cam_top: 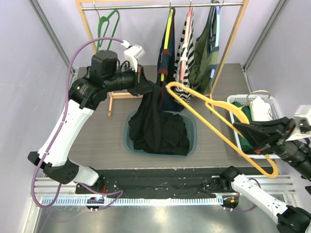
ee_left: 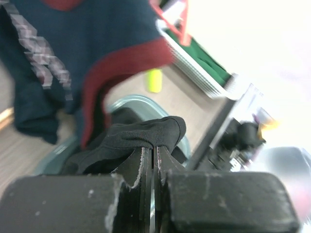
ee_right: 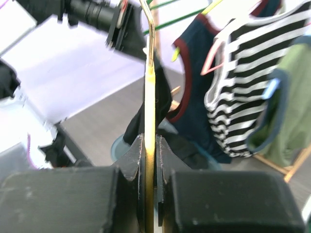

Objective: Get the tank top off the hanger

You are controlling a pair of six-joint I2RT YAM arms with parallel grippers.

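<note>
Plainly, the black tank top [cam_top: 151, 114] is held up by a pinch of its upper edge, so that the rest drapes straight down and is bunched in the teal tub [cam_top: 193, 127] on the table [cam_top: 97, 145]. That pinch is made by the left claw [cam_top: 144, 86], whose jaws are closed tight on a fold of the cloth, as is shown in the left wrist view. The yellow hanger [cam_top: 214, 114] is gripped flat between the closed jaws of the right claw [cam_top: 245, 133] and is held off to the right, its far loop just beside the cloth. The two are judged to be apart, with the hanger already free of the top. No strap is caught on it. Other tops [cam_top: 184, 48] are hung on the wooden rack [cam_top: 232, 39] behind.
</note>
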